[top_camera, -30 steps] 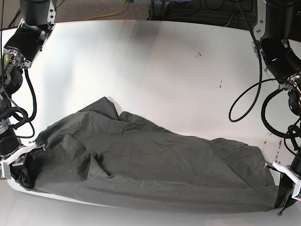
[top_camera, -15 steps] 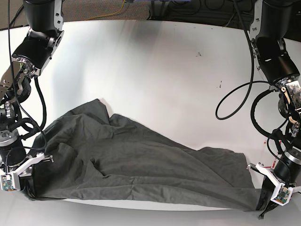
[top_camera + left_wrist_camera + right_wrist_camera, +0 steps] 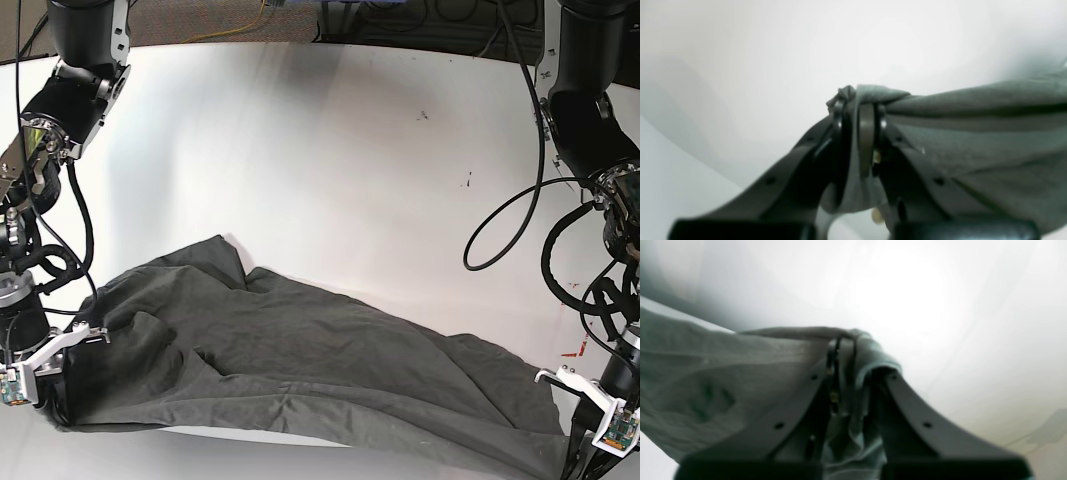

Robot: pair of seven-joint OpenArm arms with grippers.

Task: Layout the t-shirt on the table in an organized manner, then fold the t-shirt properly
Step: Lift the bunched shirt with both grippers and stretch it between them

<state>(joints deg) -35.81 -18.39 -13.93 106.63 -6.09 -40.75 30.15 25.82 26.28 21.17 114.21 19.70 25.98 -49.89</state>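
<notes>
The dark grey t-shirt (image 3: 300,370) lies wrinkled across the front of the white table (image 3: 330,150), its near hem stretched between my two grippers. At the base view's lower right, my left gripper (image 3: 582,455) is shut on one corner of that hem. The left wrist view shows this left gripper (image 3: 858,110) with cloth bunched between its closed jaws and the t-shirt (image 3: 973,133) trailing off to the right. At the lower left, my right gripper (image 3: 55,398) is shut on the other corner. The right wrist view shows the right gripper (image 3: 846,350) pinching the t-shirt (image 3: 723,380).
A red tape mark (image 3: 573,351) sits on the table beside the left arm. Dark specks (image 3: 423,115) dot the far right of the tabletop. A black cable loop (image 3: 500,230) hangs from the left arm. Cables and floor (image 3: 230,25) lie beyond the table's far edge.
The left gripper has drawn the held hem toward the table's near edge. The left gripper dropped lower in the base view, and the shirt's far edge slid forward after it.
</notes>
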